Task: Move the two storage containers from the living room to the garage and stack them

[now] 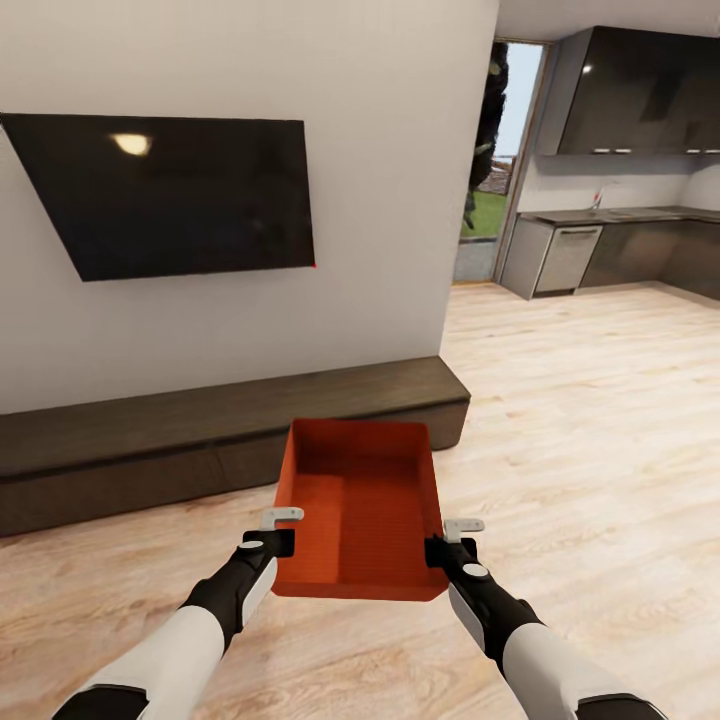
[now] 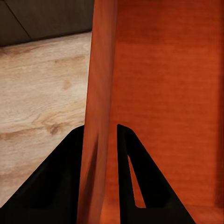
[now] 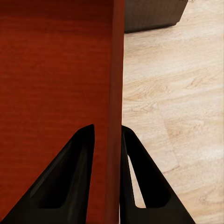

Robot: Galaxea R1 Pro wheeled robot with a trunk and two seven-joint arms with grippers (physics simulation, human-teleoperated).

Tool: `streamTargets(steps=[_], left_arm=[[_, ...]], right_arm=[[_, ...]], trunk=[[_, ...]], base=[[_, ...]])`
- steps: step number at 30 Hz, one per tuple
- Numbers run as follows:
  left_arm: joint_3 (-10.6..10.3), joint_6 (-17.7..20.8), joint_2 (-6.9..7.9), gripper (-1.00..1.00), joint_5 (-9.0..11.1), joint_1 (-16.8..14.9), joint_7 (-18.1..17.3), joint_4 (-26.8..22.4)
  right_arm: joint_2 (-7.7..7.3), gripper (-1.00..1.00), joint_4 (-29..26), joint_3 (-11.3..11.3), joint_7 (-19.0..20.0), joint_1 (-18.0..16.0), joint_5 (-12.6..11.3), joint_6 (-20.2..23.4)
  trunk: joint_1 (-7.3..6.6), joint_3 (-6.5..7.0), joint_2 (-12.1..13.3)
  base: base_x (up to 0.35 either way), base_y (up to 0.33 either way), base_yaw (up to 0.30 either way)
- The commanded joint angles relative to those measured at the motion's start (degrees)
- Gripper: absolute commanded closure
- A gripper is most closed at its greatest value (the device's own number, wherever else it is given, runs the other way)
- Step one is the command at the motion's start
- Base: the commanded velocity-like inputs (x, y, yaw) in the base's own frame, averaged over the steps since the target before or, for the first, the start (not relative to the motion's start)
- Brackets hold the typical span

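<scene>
One black TV (image 1: 165, 195) is hanging on the white wall above one long dark bench (image 1: 200, 445). The left gripper (image 1: 281, 532) is pinching the left wall of one orange-red storage container (image 1: 362, 510), held above the wood floor (image 1: 580, 420). The bin is holding nothing. The right gripper (image 1: 452, 540) is pinching its right wall.
</scene>
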Motion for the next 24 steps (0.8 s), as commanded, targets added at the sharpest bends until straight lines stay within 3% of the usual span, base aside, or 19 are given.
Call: streamTargets(steps=[1,24], left_arm=[[1.9,-1.9,0.51,1.00,-0.7,0.0,0.6,-0.3],[1.9,-1.9,0.72,1.00,-0.4,0.0,0.7,-0.4]], right_arm=[[-0.05,1.00,0.1,-0.6,-0.2,0.0,-1.0,-0.1],[-0.13,1.00,0.1,-0.7,-0.2,0.0,-1.0,-0.1]], trunk=[[0.00,0.04,0.0],[0.00,2.13,0.0]], base=[[0.000,0.000,0.000],[0.000,0.000,0.000]])
